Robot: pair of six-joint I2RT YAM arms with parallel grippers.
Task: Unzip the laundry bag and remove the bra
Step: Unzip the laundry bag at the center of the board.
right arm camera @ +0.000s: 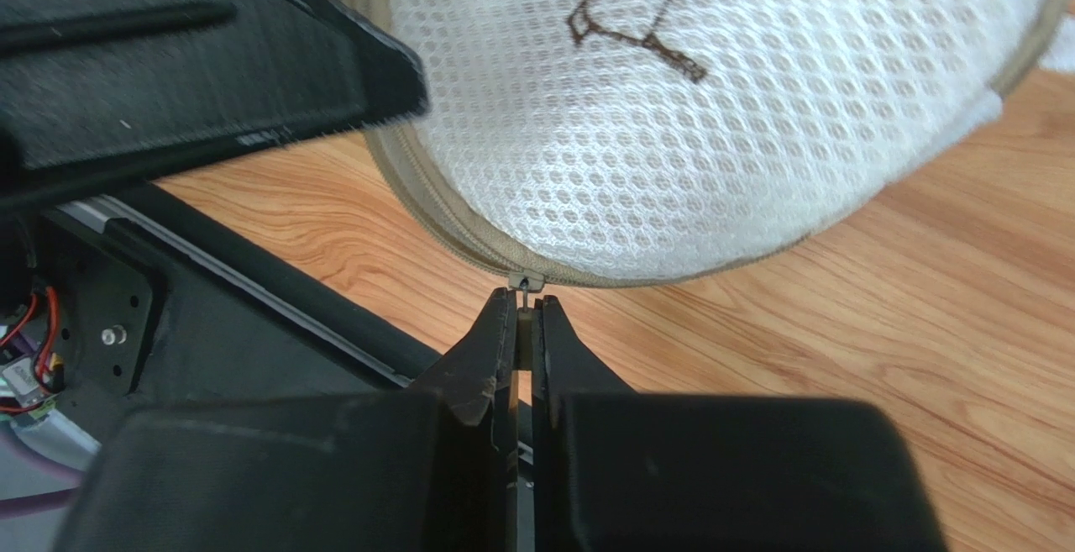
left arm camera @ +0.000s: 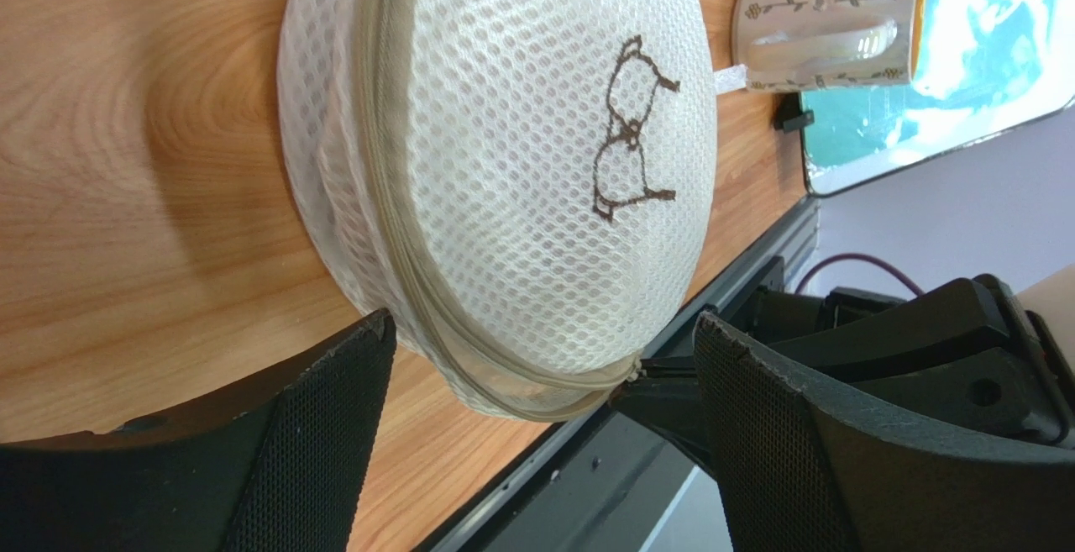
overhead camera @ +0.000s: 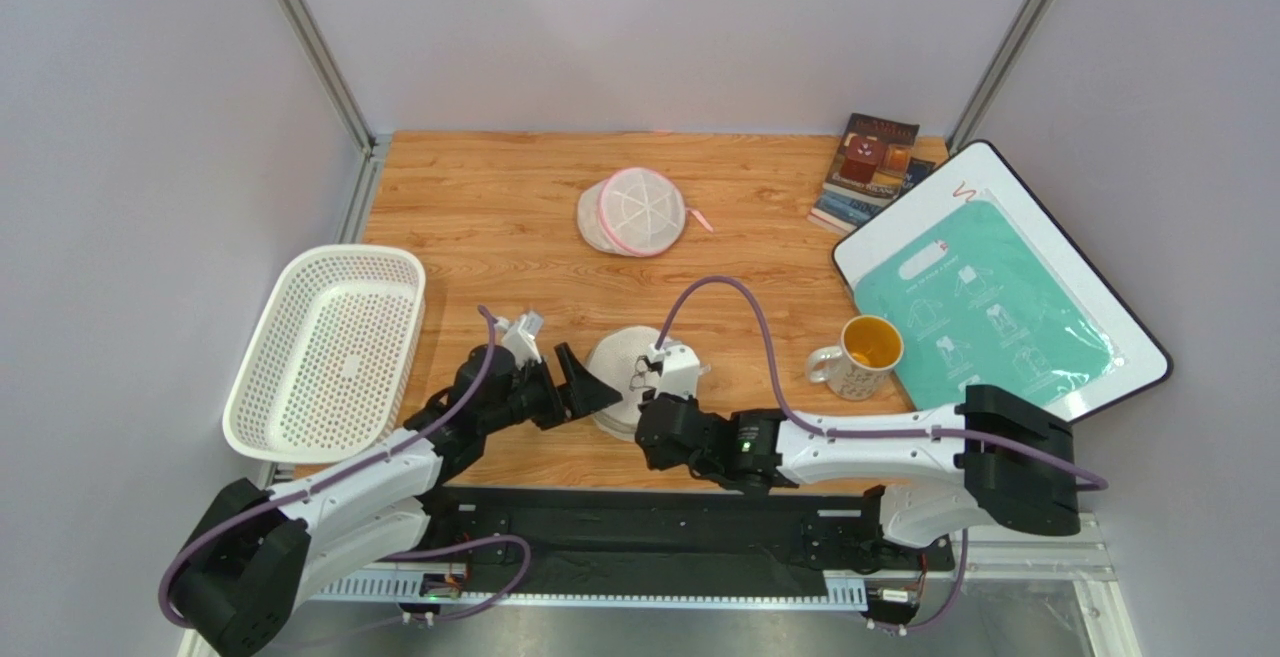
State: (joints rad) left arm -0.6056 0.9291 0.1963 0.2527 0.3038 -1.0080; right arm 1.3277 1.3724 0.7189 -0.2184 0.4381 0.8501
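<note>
Plainly zipped shut along the rim that shows, the laundry bag [overhead camera: 619, 368] sits on the tabletop [overhead camera: 496, 222] near its front edge, between the two arms. It is a domed beige-white mesh pouch with a dark bra outline on its face, and the mesh hides whatever is inside. The right gripper [right arm camera: 524, 313] has its fingers pressed together on the zip pull [right arm camera: 524, 281], the left gripper [left arm camera: 543, 357] has its fingers spread wide either side of the bag, and a white perforated basket [overhead camera: 323, 357] stands off to the left.
</note>
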